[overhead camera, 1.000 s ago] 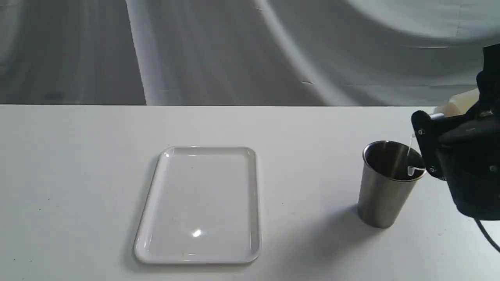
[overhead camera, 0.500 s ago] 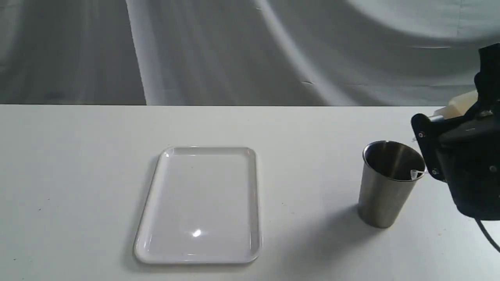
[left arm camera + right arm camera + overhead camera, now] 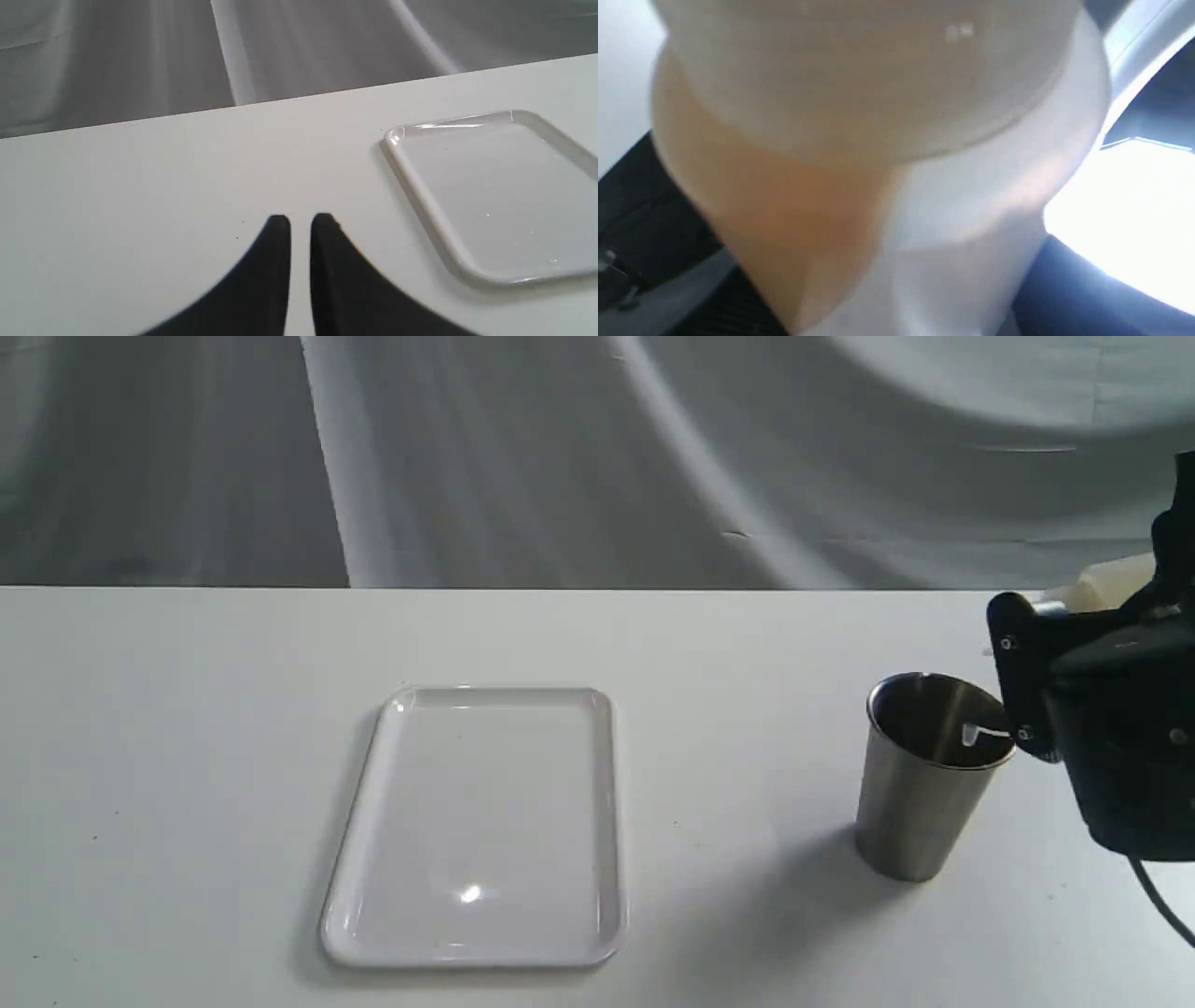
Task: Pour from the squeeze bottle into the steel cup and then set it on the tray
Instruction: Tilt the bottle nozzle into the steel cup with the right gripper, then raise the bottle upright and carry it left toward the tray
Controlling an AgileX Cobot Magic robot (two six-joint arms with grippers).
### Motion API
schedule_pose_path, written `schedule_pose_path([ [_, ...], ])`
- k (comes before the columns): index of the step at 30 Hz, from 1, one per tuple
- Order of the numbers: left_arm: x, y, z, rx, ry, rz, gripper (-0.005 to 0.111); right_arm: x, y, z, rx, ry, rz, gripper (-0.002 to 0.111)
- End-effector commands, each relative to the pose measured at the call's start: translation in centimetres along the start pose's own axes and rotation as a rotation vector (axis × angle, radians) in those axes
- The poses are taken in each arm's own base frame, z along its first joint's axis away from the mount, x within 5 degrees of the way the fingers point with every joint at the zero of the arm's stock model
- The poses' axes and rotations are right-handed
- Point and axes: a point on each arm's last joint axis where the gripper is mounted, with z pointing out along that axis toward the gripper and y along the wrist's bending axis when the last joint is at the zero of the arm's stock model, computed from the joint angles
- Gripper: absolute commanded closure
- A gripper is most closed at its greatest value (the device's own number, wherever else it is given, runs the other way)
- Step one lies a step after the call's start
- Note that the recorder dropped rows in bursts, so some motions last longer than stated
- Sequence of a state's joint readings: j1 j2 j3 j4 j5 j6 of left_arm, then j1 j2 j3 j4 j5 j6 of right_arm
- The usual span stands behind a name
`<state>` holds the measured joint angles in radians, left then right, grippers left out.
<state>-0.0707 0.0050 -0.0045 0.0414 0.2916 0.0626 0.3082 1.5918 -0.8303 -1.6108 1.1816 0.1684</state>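
The steel cup (image 3: 910, 812) stands upright on the table at the right. My right gripper (image 3: 1022, 663) is shut on the squeeze bottle (image 3: 1106, 581), which lies tilted just above and to the right of the cup's rim. Its nozzle is hidden behind the black finger. The small tethered cap (image 3: 971, 735) dangles over the cup's mouth. No stream shows. In the right wrist view the squeeze bottle (image 3: 878, 163) fills the frame, with amber liquid on one side. The white tray (image 3: 495, 693) lies flat at the table's middle. My left gripper (image 3: 300, 224) hovers shut over bare table beside the tray (image 3: 423, 198).
The white table (image 3: 187, 756) ends at a far edge in front of a grey draped cloth (image 3: 523, 457). The cup casts a shadow toward the tray. A black cable (image 3: 1162, 896) hangs below the right arm.
The right gripper and bottle shifted slightly, the bottle now lying flatter. The dangling cap swung from the cup's right rim to over its mouth. Tray, cup and left gripper have not moved.
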Motion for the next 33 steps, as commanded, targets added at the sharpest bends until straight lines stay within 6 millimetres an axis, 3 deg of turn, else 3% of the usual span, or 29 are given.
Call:
schedule_pose_path([
  [1, 0.1, 0.0, 0.0, 0.002, -0.007, 0.002, 0.098, 0.4, -0.5, -0.1, 0.028, 0.032, 0.153, 0.07],
  [10, 0.1, 0.0, 0.0, 0.002, -0.007, 0.002, 0.098, 0.5, 0.0, -0.1, -0.024, 0.053, 0.545, 0.07],
  [23, 0.1, 0.0, 0.0, 0.002, -0.007, 0.002, 0.098, 0.6, 1.0, -0.2, -0.089, 0.141, 1.274, 0.07],
  [33, 0.1, 0.0, 0.0, 0.002, -0.007, 0.002, 0.098, 0.6, 1.1, -0.2, -0.077, 0.171, 1.593, 0.07],
])
